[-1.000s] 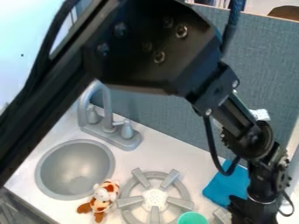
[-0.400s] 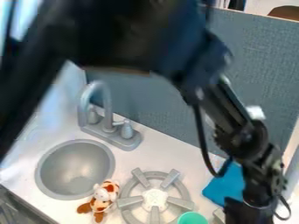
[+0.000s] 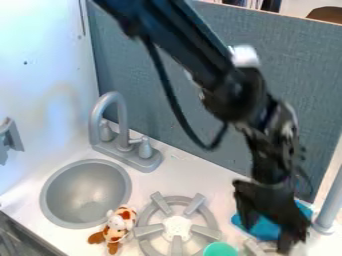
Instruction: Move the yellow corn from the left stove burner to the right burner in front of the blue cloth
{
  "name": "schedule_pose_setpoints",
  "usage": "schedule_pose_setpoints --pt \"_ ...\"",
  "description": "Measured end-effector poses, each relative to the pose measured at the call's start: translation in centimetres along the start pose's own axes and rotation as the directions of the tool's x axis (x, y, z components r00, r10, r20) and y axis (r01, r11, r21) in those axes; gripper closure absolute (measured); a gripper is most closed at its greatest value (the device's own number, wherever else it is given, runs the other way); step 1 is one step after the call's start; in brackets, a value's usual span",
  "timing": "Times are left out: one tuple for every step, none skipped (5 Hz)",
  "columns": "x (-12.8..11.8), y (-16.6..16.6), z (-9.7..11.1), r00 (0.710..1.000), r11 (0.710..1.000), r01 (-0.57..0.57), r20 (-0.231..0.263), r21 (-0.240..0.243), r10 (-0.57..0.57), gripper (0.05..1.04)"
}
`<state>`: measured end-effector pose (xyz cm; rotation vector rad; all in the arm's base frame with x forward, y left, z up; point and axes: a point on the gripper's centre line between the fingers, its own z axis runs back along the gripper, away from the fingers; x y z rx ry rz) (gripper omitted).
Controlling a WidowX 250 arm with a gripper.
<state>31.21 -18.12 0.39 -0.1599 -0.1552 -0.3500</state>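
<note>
Over the white table (image 3: pixel 217 187), the black gripper (image 3: pixel 269 238) has its 2 fingers spread wide, any contact unclear. From them, the sink (image 3: pixel 87 194) sits at 10 o'clock, the burner (image 3: pixel 177 226) at 9, the blue cloth (image 3: pixel 267 229) under the fingers, the green cup (image 3: pixel 220 250) at 8.

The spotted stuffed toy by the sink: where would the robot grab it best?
Probably around its middle, from above: the toy lies between the sink and the burner, which crowd its sides. Its brown limbs stick out small, so the chunkier middle looks easier.
</note>
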Motion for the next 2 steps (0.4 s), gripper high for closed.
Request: schedule_pose_setpoints --pt "-1.8 1.9 1.7 0.997 0.998 -0.018 -0.071 0.057 0.022 0.090" --pt "-3.5 3.0 3.1 0.991 0.996 -0.027 -0.128 0.090 0.038 0.087"
